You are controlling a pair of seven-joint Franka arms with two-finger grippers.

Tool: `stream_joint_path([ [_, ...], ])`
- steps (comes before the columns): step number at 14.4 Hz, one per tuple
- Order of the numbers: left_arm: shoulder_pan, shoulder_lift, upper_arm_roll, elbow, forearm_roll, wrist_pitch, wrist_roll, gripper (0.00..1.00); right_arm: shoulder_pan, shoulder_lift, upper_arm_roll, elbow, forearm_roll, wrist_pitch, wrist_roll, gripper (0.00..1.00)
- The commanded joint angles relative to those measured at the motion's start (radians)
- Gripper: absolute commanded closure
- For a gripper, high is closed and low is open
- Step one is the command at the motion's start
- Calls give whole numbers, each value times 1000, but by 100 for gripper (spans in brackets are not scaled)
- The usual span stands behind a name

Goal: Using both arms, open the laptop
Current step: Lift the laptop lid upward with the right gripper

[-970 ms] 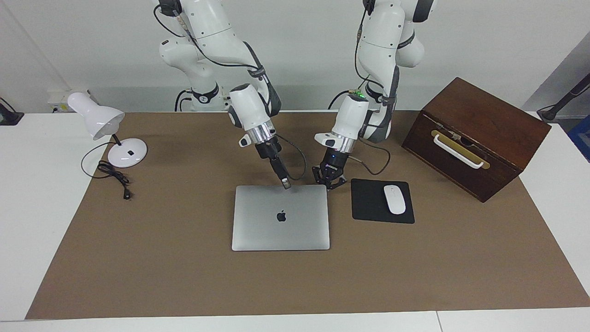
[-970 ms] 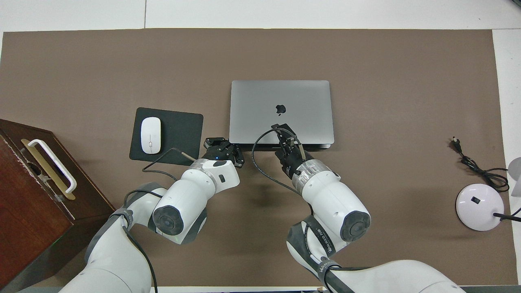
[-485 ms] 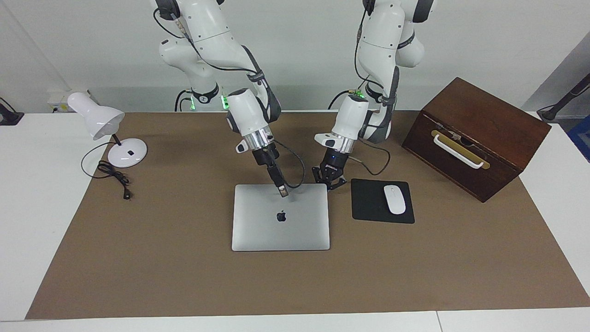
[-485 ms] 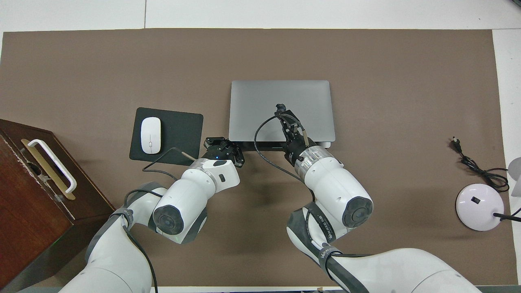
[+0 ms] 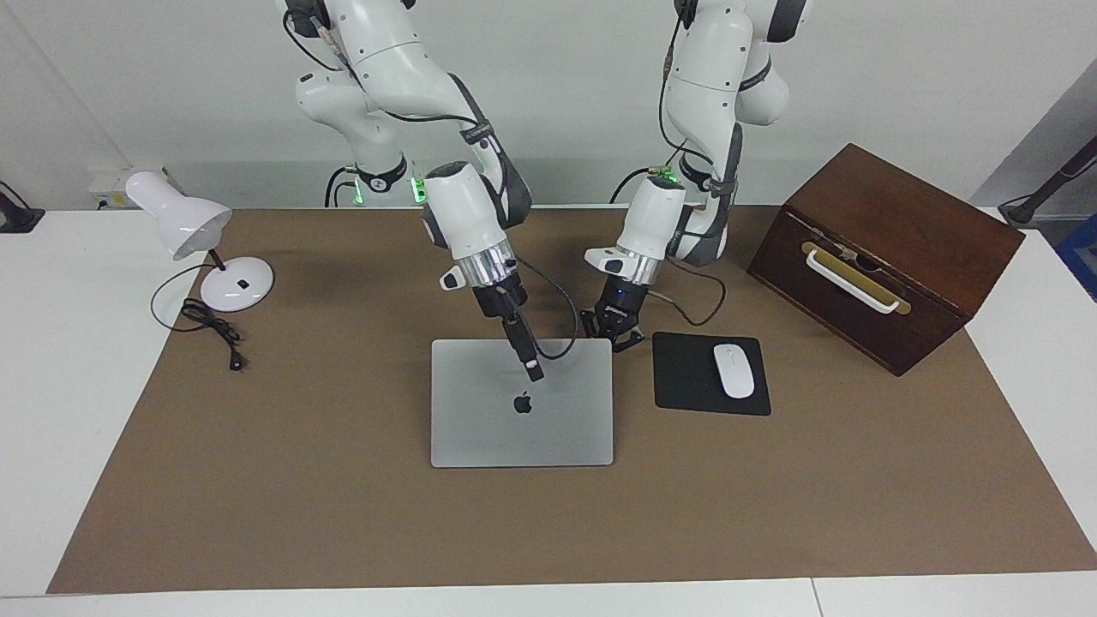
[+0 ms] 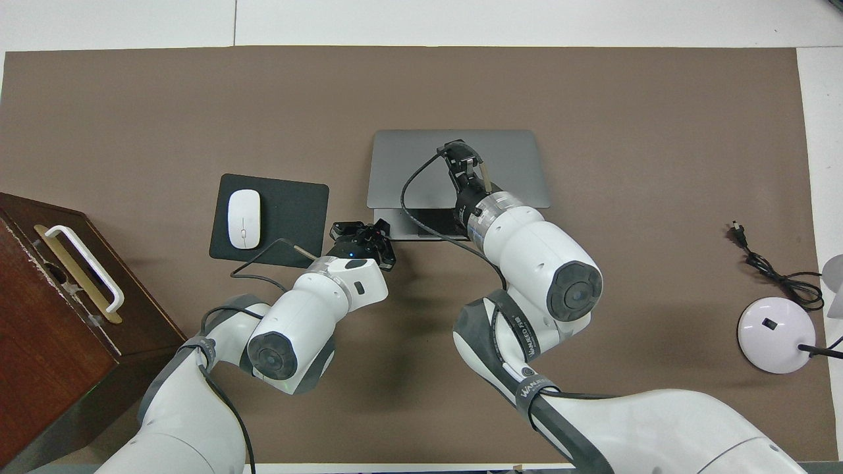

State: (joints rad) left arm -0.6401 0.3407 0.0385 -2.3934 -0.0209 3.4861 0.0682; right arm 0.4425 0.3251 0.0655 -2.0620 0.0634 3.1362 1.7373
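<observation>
Fingers (image 5: 533, 368) of our right gripper (image 5: 535, 374) are wide apart over the laptop (image 5: 480, 411) lid, which stands partly raised mid-table beside the mouse pad (image 5: 686, 377). Our left gripper (image 5: 610, 336) is closed at the laptop's near corner.

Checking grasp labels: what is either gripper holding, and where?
Left gripper is shut at the laptop's corner, clasping nothing. Right gripper is over the part-raised lid; a hold there cannot be told.
</observation>
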Motion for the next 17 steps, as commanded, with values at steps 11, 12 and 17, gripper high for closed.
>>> stream_joint_path([
  [11, 4, 41, 3, 25, 3, 18, 5, 100, -47, 159, 10, 454, 4, -389, -54, 2],
  [12, 4, 41, 3, 25, 3, 18, 5, 100, -47, 178, 10, 482, 4, -404, -61, 2],
  [17, 2, 41, 3, 25, 1, 18, 5, 100, -57, 238, 7, 591, 1, -488, -67, 2],
])
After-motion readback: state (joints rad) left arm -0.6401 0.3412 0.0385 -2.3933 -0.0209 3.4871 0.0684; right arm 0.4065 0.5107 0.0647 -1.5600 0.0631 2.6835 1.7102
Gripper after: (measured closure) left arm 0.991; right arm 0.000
